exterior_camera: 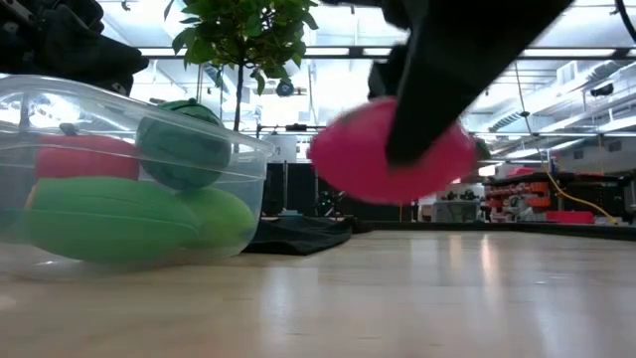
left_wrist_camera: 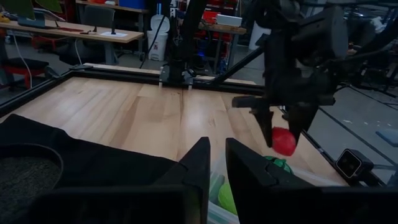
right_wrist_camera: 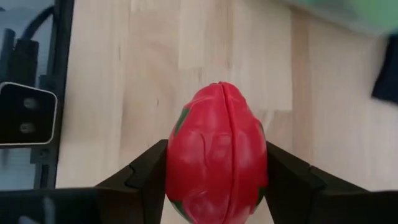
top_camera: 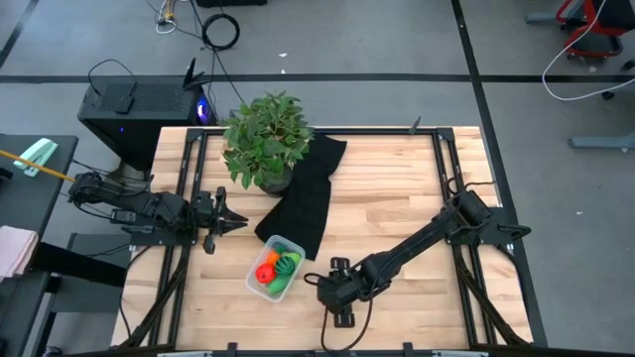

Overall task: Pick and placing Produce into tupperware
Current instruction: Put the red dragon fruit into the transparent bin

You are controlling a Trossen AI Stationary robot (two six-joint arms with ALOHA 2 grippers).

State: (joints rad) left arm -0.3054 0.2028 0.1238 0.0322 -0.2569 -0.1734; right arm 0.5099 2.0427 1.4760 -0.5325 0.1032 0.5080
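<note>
Red toy produce (right_wrist_camera: pixel 217 155) sits clamped between the right tool (top_camera: pixel 332 290) fingers above the counter (top_camera: pixel 397 198), just beside the tupperware (top_camera: pixel 253 278); next move requires carrying it over and releasing.

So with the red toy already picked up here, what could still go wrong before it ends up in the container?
1. The right gripper pinches the smooth, egg-shaped red toy only by its sides; it could slip out in transit.
2. The clear container already looks crowded with toys, so the red one may land on top and roll out over the rim.
3. The container is light and unanchored on the table; a low approach might nudge it.
</note>
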